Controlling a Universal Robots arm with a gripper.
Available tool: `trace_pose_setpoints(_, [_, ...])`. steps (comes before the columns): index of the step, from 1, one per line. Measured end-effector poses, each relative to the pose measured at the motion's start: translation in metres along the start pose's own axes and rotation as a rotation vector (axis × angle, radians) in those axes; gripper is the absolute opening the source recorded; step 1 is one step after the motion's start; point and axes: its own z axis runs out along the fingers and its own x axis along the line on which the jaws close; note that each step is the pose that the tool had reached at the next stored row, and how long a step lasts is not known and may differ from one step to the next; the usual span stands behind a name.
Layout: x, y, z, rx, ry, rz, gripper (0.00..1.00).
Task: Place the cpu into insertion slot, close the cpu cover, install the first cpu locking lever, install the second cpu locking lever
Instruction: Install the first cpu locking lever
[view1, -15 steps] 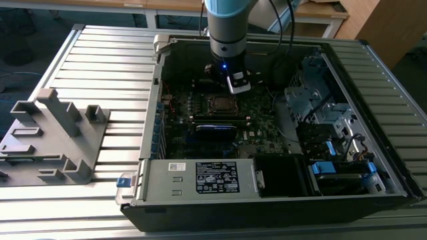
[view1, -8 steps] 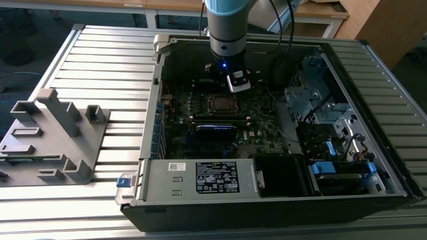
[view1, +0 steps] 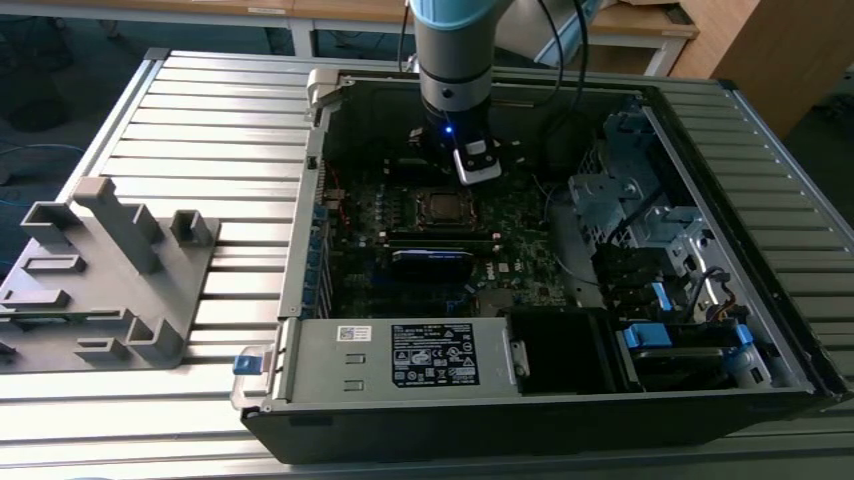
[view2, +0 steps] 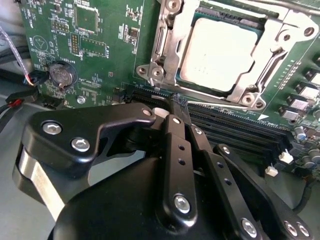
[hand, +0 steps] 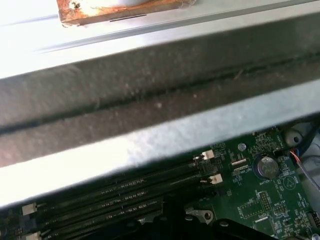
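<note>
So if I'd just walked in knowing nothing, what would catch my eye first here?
Probably the open computer case lying on the slatted table, with the robot arm reaching down into it from above. Its black gripper sits low over the green motherboard, beside the cpu, which lies in its socket with the silver cpu cover shut around it.

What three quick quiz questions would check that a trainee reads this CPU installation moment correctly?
1. True or false: the cpu lies outside the computer case.
2. What frames the cpu's edges? A) the cpu cover B) a ribbon cable C) a fan
3. Fill in: in the exterior view, the claw hangs above the ____.

Key: 1 false; 2 A; 3 motherboard.
</note>
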Motion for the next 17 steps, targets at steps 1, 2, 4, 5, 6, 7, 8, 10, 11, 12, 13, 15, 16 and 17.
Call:
trace_pose_setpoints(1, [0.0002,0.0008,0.0002,-0.0001,0.0000,0.000,0.11])
trace_pose_setpoints(2, [0.0005,0.0017,0.0004,-0.0002,0.0000,0.000,0.11])
trace_pose_setpoints(4, [0.0009,0.0030,0.0007,-0.0002,0.0000,0.000,0.11])
trace_pose_setpoints(5, [0.0010,0.0032,0.0007,-0.0003,0.0001,0.000,0.11])
trace_pose_setpoints(6, [0.0010,0.0032,0.0008,-0.0004,0.0000,0.000,0.11])
trace_pose_setpoints(7, [0.0010,0.0033,0.0008,-0.0005,0.0000,0.000,0.11])
trace_pose_setpoints(8, [0.0010,0.0032,0.0008,-0.0004,0.0000,0.000,0.11])
trace_pose_setpoints(10, [0.0012,0.0032,0.0010,-0.0003,-0.0003,0.000,0.11])
trace_pose_setpoints(11, [0.0012,0.0031,0.0010,-0.0002,-0.0003,0.000,0.11])
trace_pose_setpoints(12, [0.0012,0.0031,0.0011,-0.0004,-0.0003,0.000,0.11])
trace_pose_setpoints(13, [0.0012,0.0029,0.0012,-0.0006,-0.0004,0.000,0.11])
trace_pose_setpoints(15, [0.0013,0.0024,0.0013,-0.0006,-0.0004,0.000,0.11])
trace_pose_setpoints(16, [0.0013,0.0023,0.0014,-0.0003,-0.0003,0.000,0.11])
trace_pose_setpoints(17, [0.0013,0.0023,0.0014,-0.0001,-0.0003,0.000,0.11])
